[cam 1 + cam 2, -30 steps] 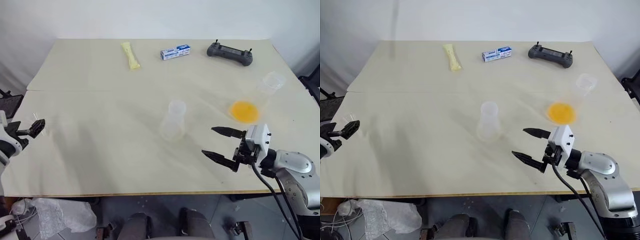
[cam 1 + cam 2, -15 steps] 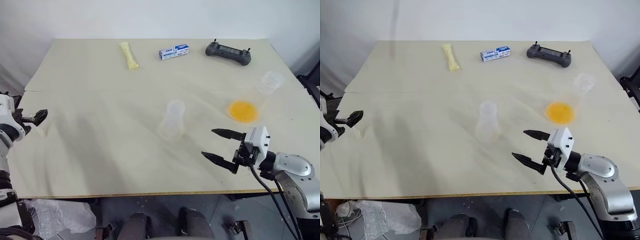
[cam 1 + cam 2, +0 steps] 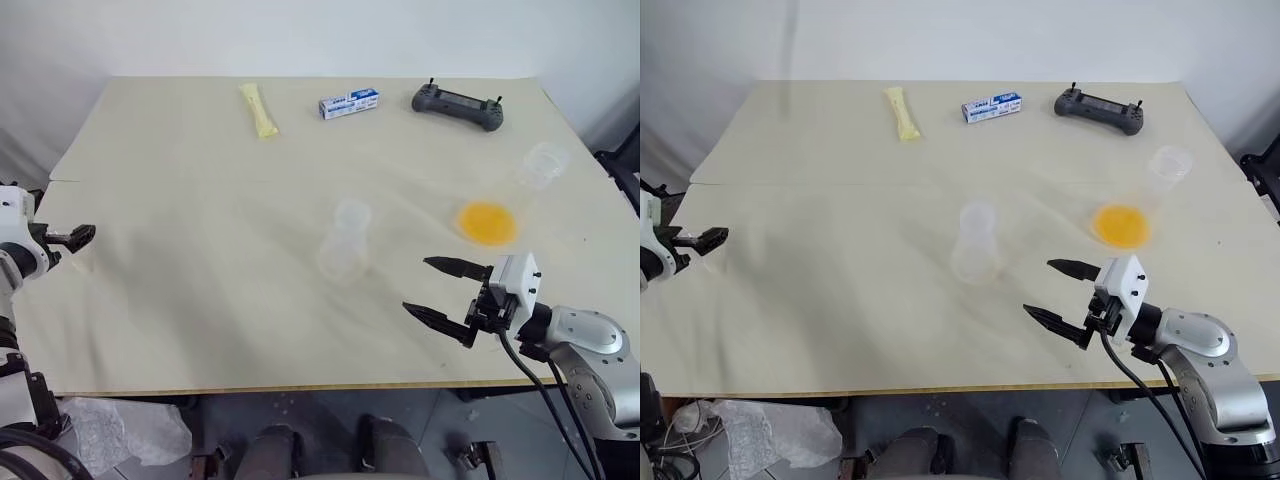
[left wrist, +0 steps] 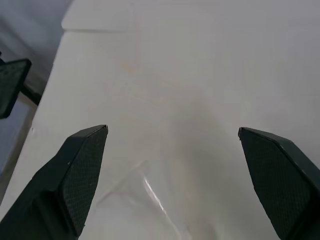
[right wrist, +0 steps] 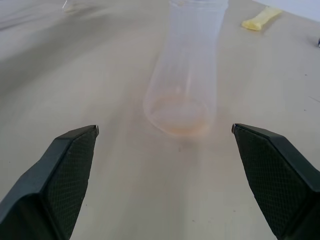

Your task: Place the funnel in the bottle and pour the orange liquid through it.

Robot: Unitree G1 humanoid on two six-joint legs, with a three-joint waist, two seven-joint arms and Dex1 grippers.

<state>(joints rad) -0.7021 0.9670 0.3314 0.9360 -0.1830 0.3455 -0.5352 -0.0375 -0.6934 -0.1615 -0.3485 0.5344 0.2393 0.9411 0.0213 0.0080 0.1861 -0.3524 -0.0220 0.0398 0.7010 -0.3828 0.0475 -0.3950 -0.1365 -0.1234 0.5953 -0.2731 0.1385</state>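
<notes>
Table [image 3: 200, 300]: carries everything.
Far edge, left to right: packet [image 3: 258, 109], small box [image 3: 349, 103], controller [image 3: 457, 105].
Centre: bottle [image 3: 344, 240], upright.
Right of it: twin flask [image 3: 515, 196] with the orange liquid [image 3: 487, 222] in its base.
Near right: right gripper [image 3: 432, 290], before the twin flask.
Left edge: left gripper [image 3: 74, 236]; funnel [image 4: 150, 200] just beside it on the table.

My left gripper [image 3: 82, 236] has shifted toward the table's [image 3: 200, 300] far edge and leveled off vs a sec ago (jaws wide apart, same as before). The funnel [image 4: 145, 200] lies on the tabletop just under the open fingers, seen thru the left wrist cam
</notes>
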